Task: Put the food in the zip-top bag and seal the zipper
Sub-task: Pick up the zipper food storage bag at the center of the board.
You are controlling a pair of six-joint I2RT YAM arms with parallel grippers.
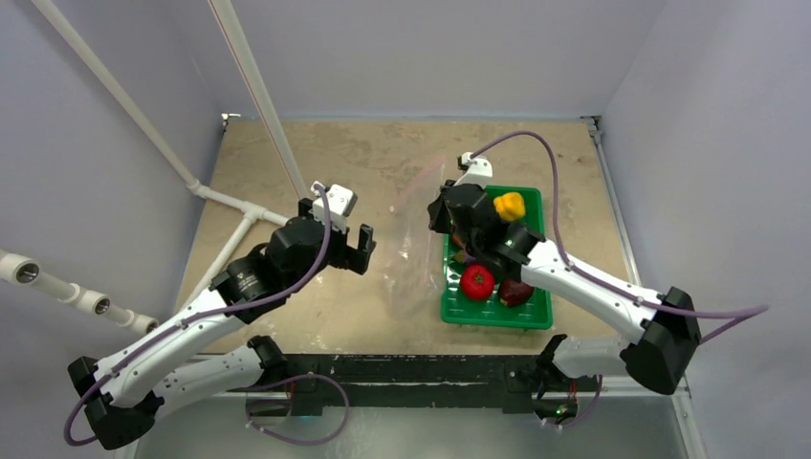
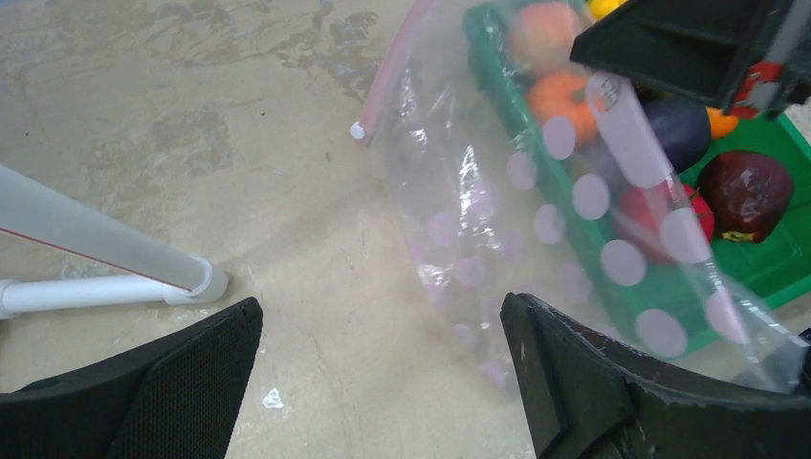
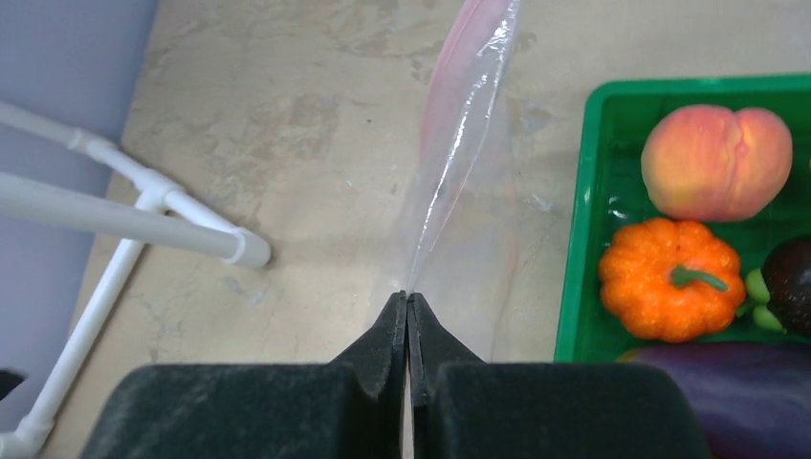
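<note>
Tan, stained counter [image 1: 383, 153] carries everything. A white pipe frame [image 1: 239, 206] stands well to the left of the green tray [image 1: 497, 320], which sits toward the counter's right side. The clear zip-top bag [image 1: 416, 258] is just left of the tray. It is raised on edge rather than lying flat, and its lower part hangs free in the air, left of the tray. Pale round dots show across the film in the left wrist view. The right fingers [image 3: 392, 330], above the tray's left rim, are clenched tight on a thin edge of the bag, which runs up and away from the tips. The left fingers [image 2: 206, 368] are spread wide and grasp nothing. They hover to the left of the tray and face the bag, with bare counter between the two tips. All the food that can be seen lies inside the tray: a red tomato [image 1: 476, 281] and a dark red apple [image 1: 516, 292] at its near end, a purple eggplant [image 3: 736, 382], an orange pumpkin [image 3: 669, 279] and a peach [image 3: 715, 163] along its left side, and a yellow pepper [image 1: 510, 205] at its far end. The zipper [image 2: 387, 81] is a pinkish strip on the bag's far edge, beyond the tray's far left corner. I cannot tell whether it is pressed shut.
</note>
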